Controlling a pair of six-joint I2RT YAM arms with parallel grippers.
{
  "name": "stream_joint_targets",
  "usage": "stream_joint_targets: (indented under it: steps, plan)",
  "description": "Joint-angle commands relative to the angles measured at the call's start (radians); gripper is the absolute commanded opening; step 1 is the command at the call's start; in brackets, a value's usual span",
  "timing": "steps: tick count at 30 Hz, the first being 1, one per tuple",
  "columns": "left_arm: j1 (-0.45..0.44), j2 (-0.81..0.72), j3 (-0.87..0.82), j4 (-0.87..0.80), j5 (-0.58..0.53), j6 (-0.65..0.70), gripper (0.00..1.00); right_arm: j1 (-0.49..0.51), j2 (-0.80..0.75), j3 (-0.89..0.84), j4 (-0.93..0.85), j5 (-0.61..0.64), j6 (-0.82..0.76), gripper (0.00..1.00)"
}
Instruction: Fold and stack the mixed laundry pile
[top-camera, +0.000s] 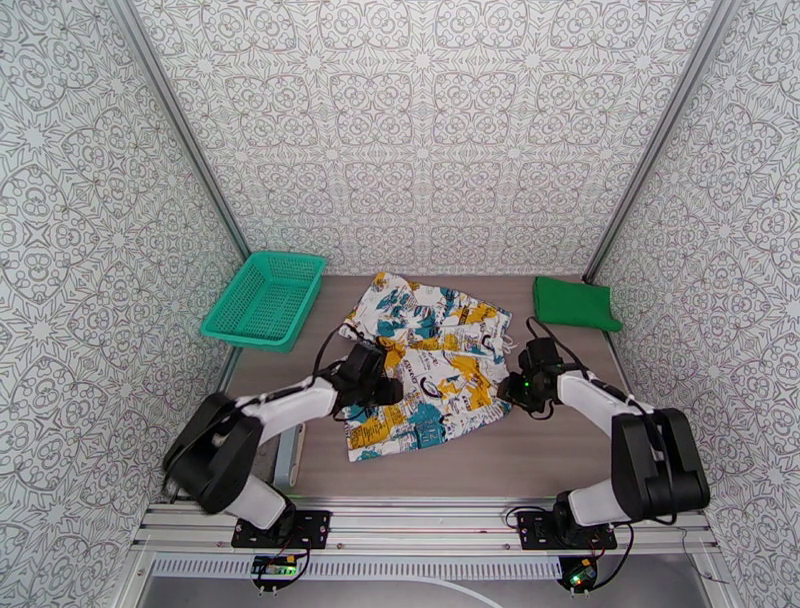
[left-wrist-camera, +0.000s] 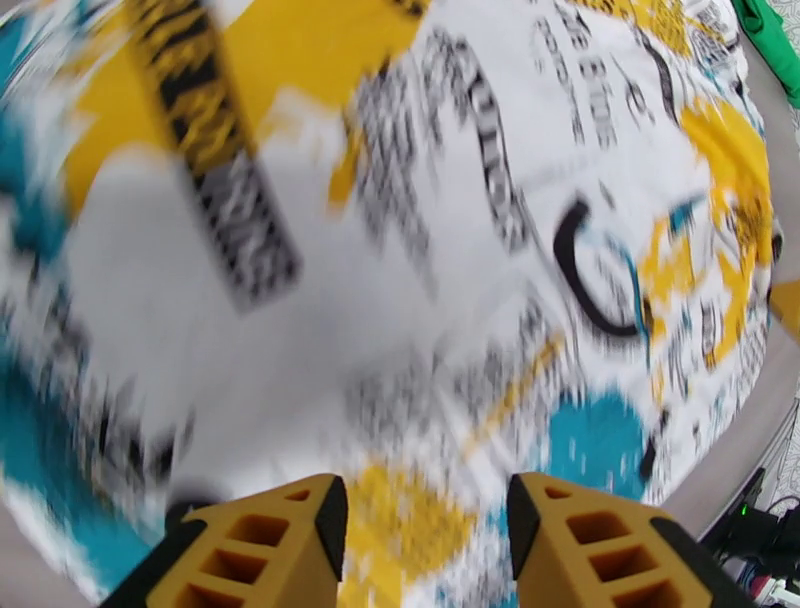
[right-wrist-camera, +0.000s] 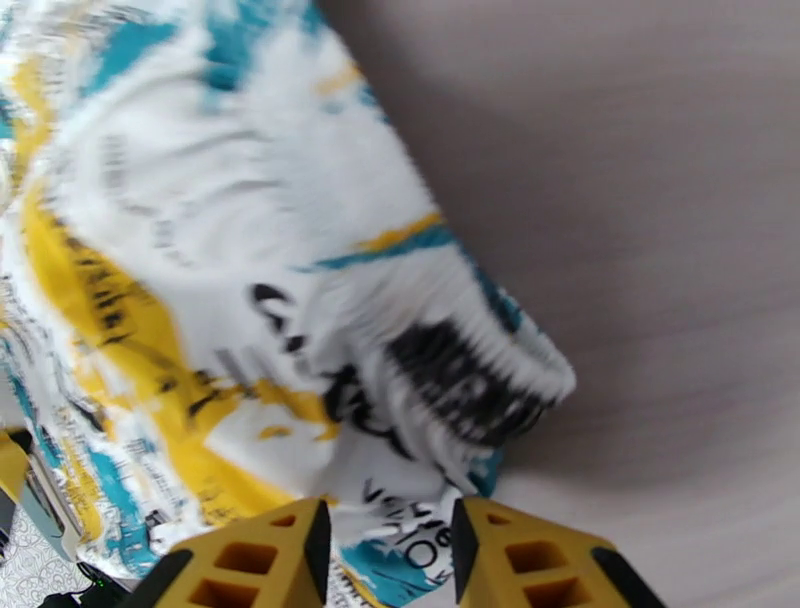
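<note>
Printed garment (top-camera: 430, 365): spread mid-table (top-camera: 530, 455), laid out for folding
Green shirt (top-camera: 573, 303): folded, far right, prob stack base
L gripper (left-wrist-camera: 427, 495): over garment's left edge, fingers apart
R gripper (right-wrist-camera: 390, 515): right edge, cloth btw fingers, grip unclear

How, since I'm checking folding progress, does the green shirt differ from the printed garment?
The green shirt is folded into a compact rectangle; the printed garment lies spread out and wrinkled. The green shirt is plain, the printed garment white with teal, yellow and black. The green shirt sits at the far right corner, while the left gripper and right gripper flank the printed garment. Both rest on the table.
</note>
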Motion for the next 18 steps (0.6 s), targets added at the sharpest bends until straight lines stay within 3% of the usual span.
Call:
stream_joint_targets:
  steps: [1, 5, 12, 18]
  plan:
    - [-0.038, -0.124, -0.053, -0.098, -0.065, -0.073, 0.47, -0.005, -0.054, 0.057, -0.057, 0.005, -0.002, 0.41]
    - [-0.100, -0.213, -0.144, -0.102, -0.054, -0.149, 0.44, -0.002, -0.019, 0.097, -0.044, -0.024, -0.005, 0.41]
    - [-0.191, -0.166, -0.265, -0.025, -0.091, -0.279, 0.31, 0.009, 0.138, 0.099, 0.069, -0.082, 0.038, 0.38]
    - [-0.189, -0.223, -0.376, -0.082, -0.126, -0.373, 0.26, -0.010, 0.194, 0.055, 0.074, 0.001, 0.026, 0.37]
